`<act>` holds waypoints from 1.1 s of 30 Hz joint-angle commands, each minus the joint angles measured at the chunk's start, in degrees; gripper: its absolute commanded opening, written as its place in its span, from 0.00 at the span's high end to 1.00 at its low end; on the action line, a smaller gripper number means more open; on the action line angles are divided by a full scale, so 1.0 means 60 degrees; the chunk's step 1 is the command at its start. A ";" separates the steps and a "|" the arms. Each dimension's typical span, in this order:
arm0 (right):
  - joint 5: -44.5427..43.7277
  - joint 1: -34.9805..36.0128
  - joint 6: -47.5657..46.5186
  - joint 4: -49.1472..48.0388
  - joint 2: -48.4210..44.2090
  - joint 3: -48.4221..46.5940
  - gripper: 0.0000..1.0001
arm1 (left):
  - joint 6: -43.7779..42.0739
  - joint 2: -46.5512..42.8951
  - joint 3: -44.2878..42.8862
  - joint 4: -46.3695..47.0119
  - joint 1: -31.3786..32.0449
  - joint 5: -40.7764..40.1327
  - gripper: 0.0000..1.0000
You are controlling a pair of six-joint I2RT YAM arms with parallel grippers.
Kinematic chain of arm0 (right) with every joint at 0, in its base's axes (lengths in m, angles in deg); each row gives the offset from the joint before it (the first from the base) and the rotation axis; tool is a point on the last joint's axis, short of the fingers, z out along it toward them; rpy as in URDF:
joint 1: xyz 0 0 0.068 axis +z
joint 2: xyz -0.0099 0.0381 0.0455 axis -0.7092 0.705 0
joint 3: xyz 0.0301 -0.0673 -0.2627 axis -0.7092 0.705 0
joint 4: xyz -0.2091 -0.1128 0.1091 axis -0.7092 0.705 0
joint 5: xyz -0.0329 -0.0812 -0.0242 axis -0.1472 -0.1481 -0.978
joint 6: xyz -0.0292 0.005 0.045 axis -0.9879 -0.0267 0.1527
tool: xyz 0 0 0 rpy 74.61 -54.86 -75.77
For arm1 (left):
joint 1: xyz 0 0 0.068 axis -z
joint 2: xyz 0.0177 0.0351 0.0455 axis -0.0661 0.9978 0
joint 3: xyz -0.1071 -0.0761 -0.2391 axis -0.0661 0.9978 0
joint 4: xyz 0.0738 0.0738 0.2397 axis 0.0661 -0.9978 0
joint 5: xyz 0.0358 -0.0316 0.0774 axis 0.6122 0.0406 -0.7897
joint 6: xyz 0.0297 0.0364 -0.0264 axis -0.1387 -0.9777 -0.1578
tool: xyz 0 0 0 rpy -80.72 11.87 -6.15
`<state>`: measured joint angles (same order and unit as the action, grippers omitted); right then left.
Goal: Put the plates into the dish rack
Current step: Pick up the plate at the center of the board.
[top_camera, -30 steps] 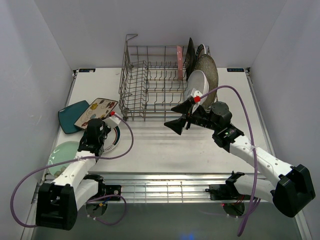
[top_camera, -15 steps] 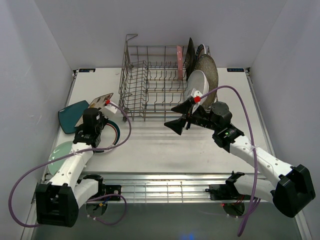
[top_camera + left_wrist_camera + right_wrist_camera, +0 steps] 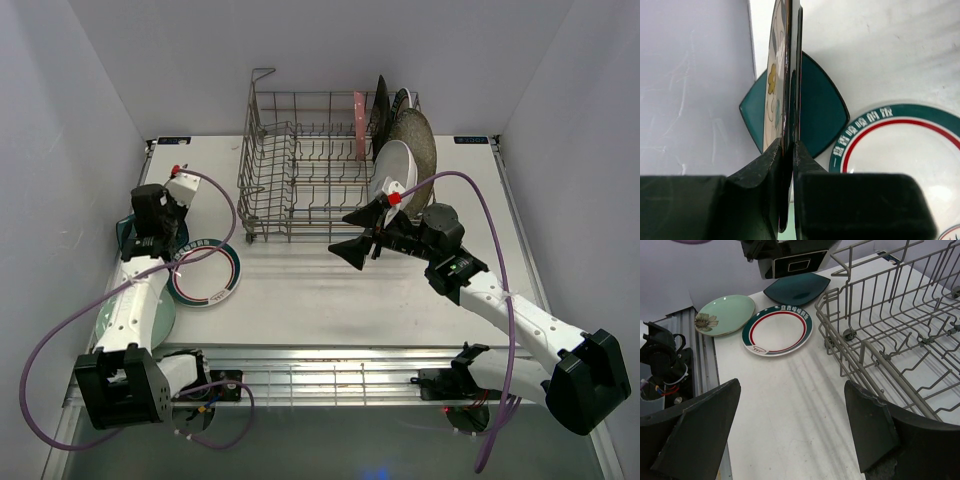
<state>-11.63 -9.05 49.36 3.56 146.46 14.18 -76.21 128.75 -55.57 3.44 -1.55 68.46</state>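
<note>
Above the white table [image 3: 330,300], my left gripper [image 3: 790,150] pinches the cream floral plate [image 3: 776,85] edge-up over the teal plate [image 3: 822,107]. My right gripper [image 3: 791,385] hangs spread wide beside the dish rack [image 3: 300,175].

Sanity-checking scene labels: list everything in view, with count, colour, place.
dish rack: one, grey wire, back centre of table.
racked plates: at least four, pink, black, speckled grey, white, standing at rack's right end.
round plate: one, white, teal-and-red rim, flat, left of rack.
square plate: one, teal, flat, far left.
green plate: one, pale, flat, near-left edge.
floral plate: one, cream, on edge in left fingers.
table: one, white.
left fingers: black, shut on floral plate.
right fingers: black, open, empty, before the rack.
</note>
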 commanded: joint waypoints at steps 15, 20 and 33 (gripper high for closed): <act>-0.0040 0.0030 -0.0069 -0.0356 -0.0119 -0.0028 0.10 | 0.1563 0.1065 -0.3958 0.0708 -0.0237 0.0828 1.00; -0.0186 0.0030 -0.0113 -0.0327 -0.0163 -0.0013 0.10 | 0.2032 0.1401 -0.5144 0.0446 -0.0237 0.0915 1.00; -0.0553 0.0030 -0.0128 -0.0297 -0.0119 0.0001 0.10 | 0.3482 0.1929 -0.7736 -0.0302 -0.0237 0.1910 1.00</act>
<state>-13.75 -9.05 49.30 3.58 146.46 14.18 -57.19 142.57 -94.89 -6.79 -2.86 77.73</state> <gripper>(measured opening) 0.898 0.214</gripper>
